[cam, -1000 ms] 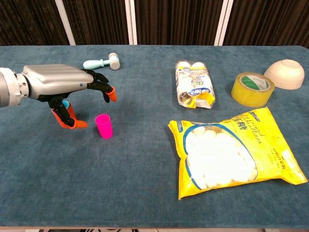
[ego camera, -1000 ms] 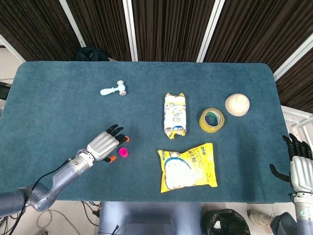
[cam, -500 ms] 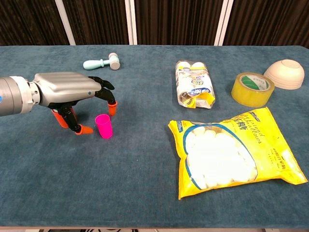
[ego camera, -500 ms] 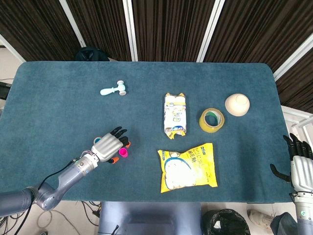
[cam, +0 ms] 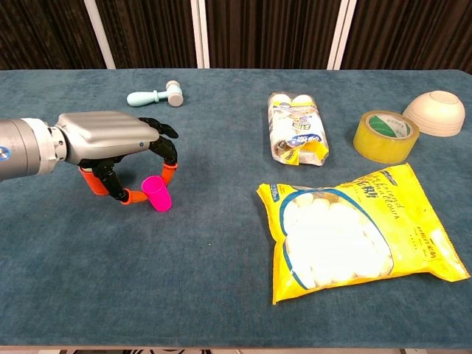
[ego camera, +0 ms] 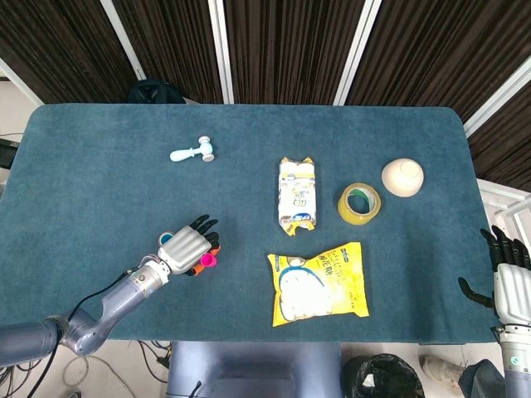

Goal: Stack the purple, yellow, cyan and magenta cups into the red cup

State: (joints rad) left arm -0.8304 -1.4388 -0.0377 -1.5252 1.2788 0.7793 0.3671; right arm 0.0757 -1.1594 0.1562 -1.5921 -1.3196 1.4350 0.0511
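The left hand (cam: 122,158) pinches the magenta cup (cam: 155,193), tilted on the desk (cam: 221,295) at lower left; the grip should firm before lifting, keeping the cup level; the right hand (ego camera: 508,278), lower right, hangs with fingers spread, empty.

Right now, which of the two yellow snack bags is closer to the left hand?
The big flat yellow bag at the table's front. The small bag lies further back, beside the tape roll. The left hand is closing around the pink cup.
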